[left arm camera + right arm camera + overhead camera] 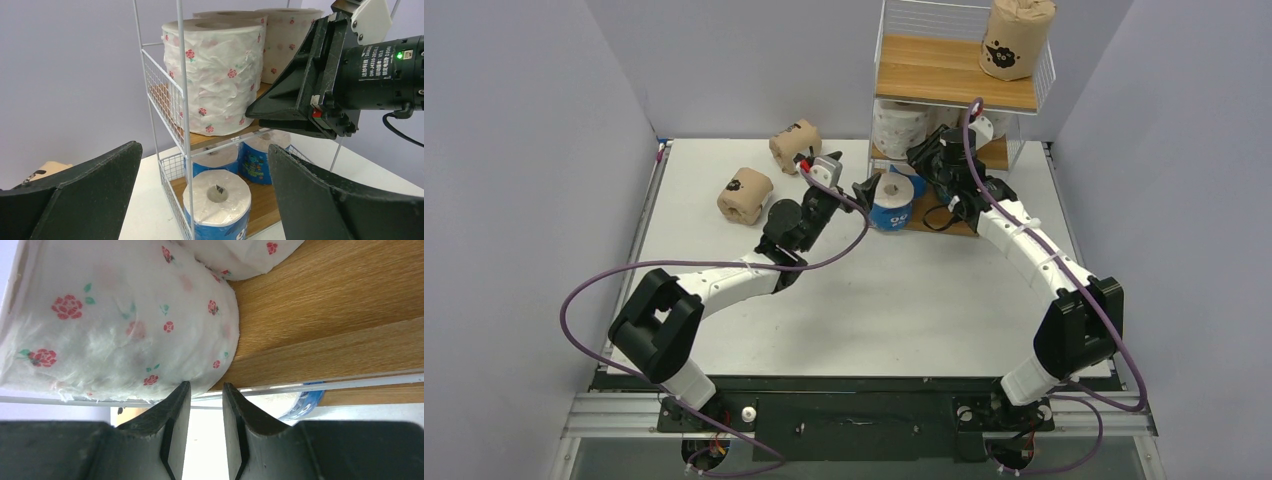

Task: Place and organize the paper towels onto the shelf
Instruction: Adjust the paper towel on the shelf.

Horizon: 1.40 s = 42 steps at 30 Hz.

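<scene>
The shelf [954,72] stands at the back right. A brown paper towel roll [1016,38] sits on its top board. White flowered rolls [215,75] fill the middle tier. Blue-and-white rolls stand on the bottom board, the nearest one [217,205] at the front corner behind the wire post. My left gripper [204,147] is open wide, facing that roll without touching it. My right gripper [206,387] is at the middle tier's edge, jaws a narrow gap apart with nothing between them. Its left fingertip [182,390] touches a white flowered roll [115,325].
Two brown rolls [744,195] [795,145] lie on the white table [824,310] left of the shelf. The right arm's wrist [350,75] is close to the right of my left gripper. Grey walls close in the table's sides and back.
</scene>
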Available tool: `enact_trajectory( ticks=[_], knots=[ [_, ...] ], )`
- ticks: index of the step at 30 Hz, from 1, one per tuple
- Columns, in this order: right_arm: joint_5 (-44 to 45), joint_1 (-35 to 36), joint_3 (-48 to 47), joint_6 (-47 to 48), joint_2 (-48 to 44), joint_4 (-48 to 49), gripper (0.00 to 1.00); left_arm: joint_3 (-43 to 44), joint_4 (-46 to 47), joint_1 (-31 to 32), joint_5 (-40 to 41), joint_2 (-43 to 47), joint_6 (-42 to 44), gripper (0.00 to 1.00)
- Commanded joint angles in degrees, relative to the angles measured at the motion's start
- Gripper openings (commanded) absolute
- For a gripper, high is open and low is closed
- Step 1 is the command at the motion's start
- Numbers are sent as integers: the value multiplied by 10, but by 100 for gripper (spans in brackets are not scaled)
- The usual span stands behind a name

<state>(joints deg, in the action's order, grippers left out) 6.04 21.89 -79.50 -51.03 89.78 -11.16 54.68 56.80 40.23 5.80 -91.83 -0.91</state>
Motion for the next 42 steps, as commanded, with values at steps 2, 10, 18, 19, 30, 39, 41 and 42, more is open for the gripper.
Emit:
enact_trajectory(
  ticks=[2,10,18,19,30,39,41,42],
  knots=[
    [-5,-10,2,18,-34,30,27,0,9,-7,6,22,3,96],
    [5,-30,38,27,-89,41,23,0,9,-9,7,26,-3,96],
    [-4,-39,58,10,-78,112,0,-9,9,-9,12,33,-9,96],
    [-4,-39,62,3,-77,122,0,-9,9,-9,13,33,-9,96],
    [-32,-37,50,-35,-23,184,0,-16,7,-12,40,33,-6,96],
    [-39,-29,29,-40,7,179,0,-15,6,-16,41,32,-8,96],
    [-42,-26,29,-42,10,179,0,-15,5,-17,40,32,-8,96],
    [-42,-25,29,-42,11,180,0,-15,5,-16,40,32,-8,96]
  ],
)
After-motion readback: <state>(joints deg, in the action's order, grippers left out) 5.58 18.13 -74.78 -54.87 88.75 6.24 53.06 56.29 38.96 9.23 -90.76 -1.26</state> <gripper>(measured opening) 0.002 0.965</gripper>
